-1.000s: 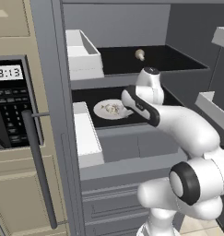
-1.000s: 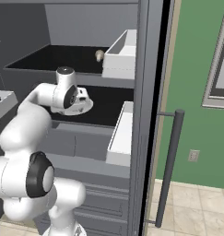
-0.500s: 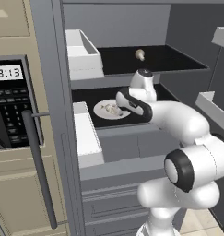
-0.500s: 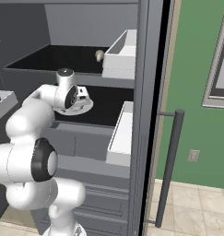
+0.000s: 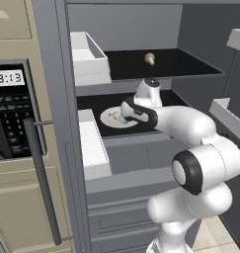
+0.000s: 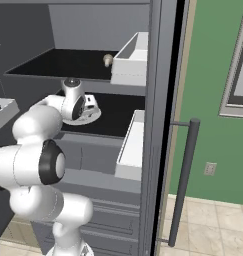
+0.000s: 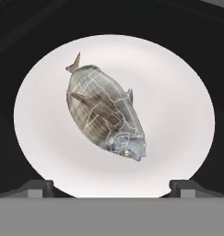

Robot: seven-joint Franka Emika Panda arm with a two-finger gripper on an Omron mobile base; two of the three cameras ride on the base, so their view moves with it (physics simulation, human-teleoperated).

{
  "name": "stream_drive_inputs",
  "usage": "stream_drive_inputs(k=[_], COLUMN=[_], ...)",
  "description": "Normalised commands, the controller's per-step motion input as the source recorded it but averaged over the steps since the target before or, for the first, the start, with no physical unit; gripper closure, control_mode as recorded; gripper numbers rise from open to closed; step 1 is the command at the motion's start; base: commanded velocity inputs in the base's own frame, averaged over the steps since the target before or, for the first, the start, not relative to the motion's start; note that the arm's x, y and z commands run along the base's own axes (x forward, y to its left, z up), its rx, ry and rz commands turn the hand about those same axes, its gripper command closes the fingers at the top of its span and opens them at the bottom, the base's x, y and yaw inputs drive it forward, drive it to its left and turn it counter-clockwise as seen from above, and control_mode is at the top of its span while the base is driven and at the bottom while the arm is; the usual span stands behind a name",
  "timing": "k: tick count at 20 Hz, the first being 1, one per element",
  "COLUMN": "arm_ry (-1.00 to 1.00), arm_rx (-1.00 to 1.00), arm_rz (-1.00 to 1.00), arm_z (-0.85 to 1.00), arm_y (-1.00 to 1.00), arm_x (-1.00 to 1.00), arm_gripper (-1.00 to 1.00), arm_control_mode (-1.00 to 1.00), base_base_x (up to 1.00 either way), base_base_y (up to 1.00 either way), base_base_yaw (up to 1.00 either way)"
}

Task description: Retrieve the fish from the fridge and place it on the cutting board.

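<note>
Hovering our pincer (image 7: 111, 186) wide open, we see the fish (image 7: 105, 114) lying centered ahead on its white plate (image 7: 178, 106), on the fridge's (image 5: 141, 163) black shelf (image 7: 21, 41).

A kitchen: open fridge (image 5: 141, 163) beside a built-in microwave (image 5: 13, 108) in cabinetry.
</note>
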Motion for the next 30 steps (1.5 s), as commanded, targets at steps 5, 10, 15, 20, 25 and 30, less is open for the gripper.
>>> stream_drive_inputs(k=[5,10,15,20,25,30], arm_ry=[0.0,0.0,0.0,0.01,0.05,0.03], arm_rx=[0.0,0.0,0.0,0.0,0.0,0.0], arm_rz=[0.0,0.0,0.0,0.0,0.0,0.0], arm_z=[-0.12,-0.01,0.0,0.0,-0.02,0.0], arm_y=[0.16,0.06,0.0,0.04,0.06,0.12], arm_x=[0.19,0.23,0.31,0.21,0.13,0.11], arm_gripper=[-1.0,-1.0,-1.0,-1.0,-1.0,-1.0], arm_control_mode=[-1.0,-1.0,-1.0,-1.0,-1.0,-1.0], base_base_x=[0.0,0.0,0.0,0.0,0.0,0.0], base_base_y=[0.0,0.0,0.0,0.0,0.0,0.0], base_base_yaw=[0.0,0.0,0.0,0.0,0.0,0.0])
